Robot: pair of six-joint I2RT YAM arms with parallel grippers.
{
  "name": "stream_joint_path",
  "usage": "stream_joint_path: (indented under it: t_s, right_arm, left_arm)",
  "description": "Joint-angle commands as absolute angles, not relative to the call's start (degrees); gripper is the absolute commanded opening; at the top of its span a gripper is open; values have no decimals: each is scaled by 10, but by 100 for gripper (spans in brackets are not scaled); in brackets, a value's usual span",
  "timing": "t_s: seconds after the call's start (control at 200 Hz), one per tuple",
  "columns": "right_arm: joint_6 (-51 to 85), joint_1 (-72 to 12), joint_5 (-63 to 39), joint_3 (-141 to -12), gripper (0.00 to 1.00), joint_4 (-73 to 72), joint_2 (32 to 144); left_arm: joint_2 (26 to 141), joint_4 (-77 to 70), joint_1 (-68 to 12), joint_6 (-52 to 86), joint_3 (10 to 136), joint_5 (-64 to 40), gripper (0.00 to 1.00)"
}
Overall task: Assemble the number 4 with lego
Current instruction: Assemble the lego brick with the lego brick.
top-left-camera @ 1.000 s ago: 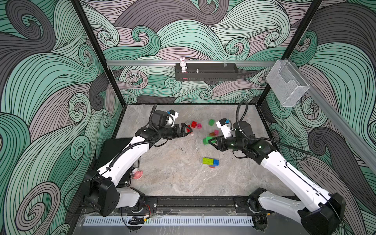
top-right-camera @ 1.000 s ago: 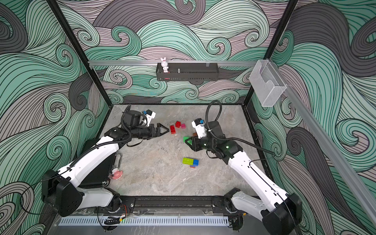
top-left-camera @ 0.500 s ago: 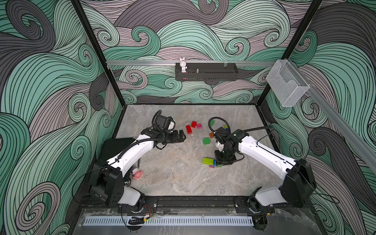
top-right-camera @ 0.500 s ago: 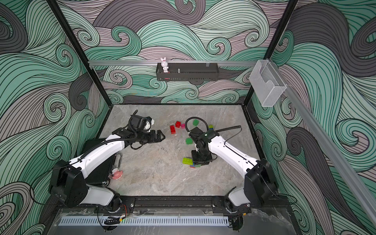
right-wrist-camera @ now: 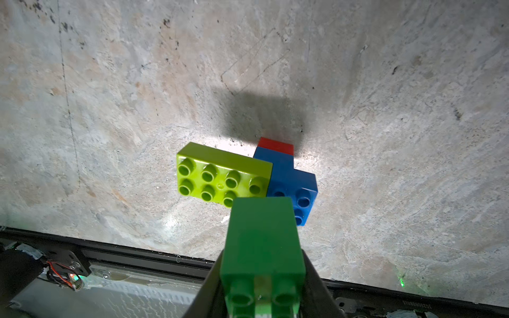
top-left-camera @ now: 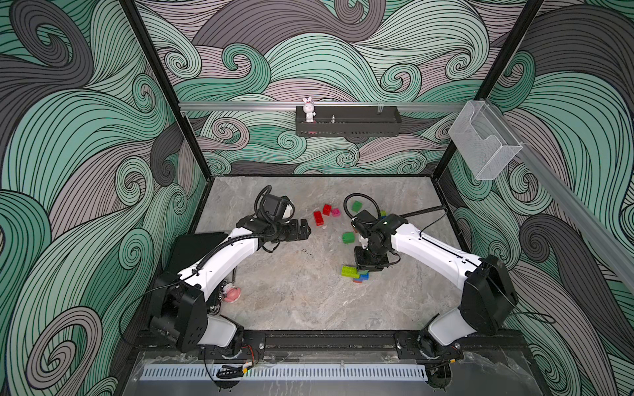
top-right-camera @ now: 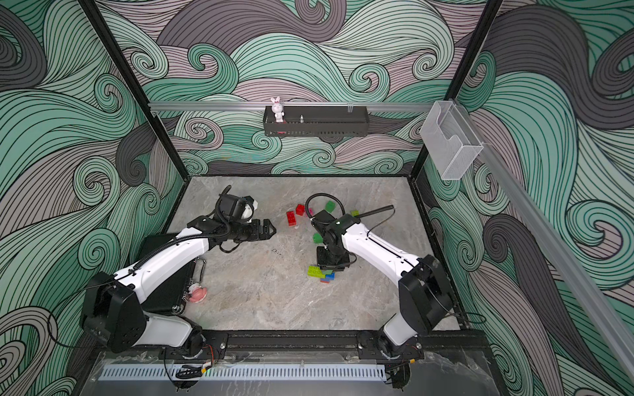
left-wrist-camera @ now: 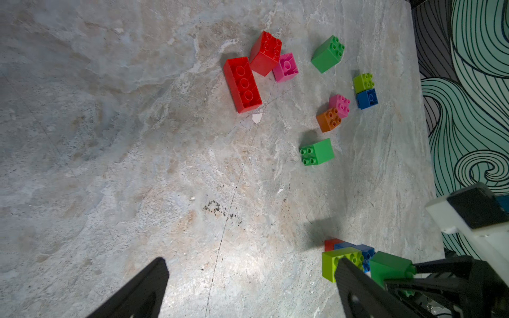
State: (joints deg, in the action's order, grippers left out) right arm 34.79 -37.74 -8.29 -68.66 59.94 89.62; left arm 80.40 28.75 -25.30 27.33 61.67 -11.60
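My right gripper [right-wrist-camera: 263, 275] is shut on a dark green lego brick [right-wrist-camera: 263, 242], studs toward the camera. It hangs just above a cluster of a lime brick [right-wrist-camera: 223, 170], a blue brick [right-wrist-camera: 289, 176] and a red brick [right-wrist-camera: 275, 145] lying on the table. In both top views this gripper [top-left-camera: 368, 265] [top-right-camera: 331, 264] points down beside the lime brick [top-left-camera: 350, 271]. My left gripper [top-left-camera: 303, 230] [left-wrist-camera: 250, 264] is open and holds nothing, just left of two loose red bricks [top-left-camera: 319, 218]. Another green brick [top-left-camera: 348, 237] lies between the arms.
Loose pink [left-wrist-camera: 286, 67], green [left-wrist-camera: 327, 53], orange [left-wrist-camera: 328, 119], lime [left-wrist-camera: 363, 82] and blue [left-wrist-camera: 367, 98] bricks lie toward the back right. A black case [top-left-camera: 195, 247] and a pink object [top-left-camera: 232, 294] sit at the left. A white rabbit [top-left-camera: 308, 109] stands on the wall shelf [top-left-camera: 348, 127].
The right arm has swung from among the loose bricks at the back down to the lime and blue cluster. The left gripper has drawn back a little from the red bricks.
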Motion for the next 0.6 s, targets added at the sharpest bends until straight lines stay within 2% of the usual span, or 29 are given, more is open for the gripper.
stream_joint_path:
  t_s: [0.0,0.596]
  right_arm:
    - [382,-381,-73,-686,0,591,899]
    - [395,-386,-74,-680,0,594,922]
  left_arm:
    - [796,299,-255,266,619,-97,99]
    - [795,299,-255,257,617,-95,99]
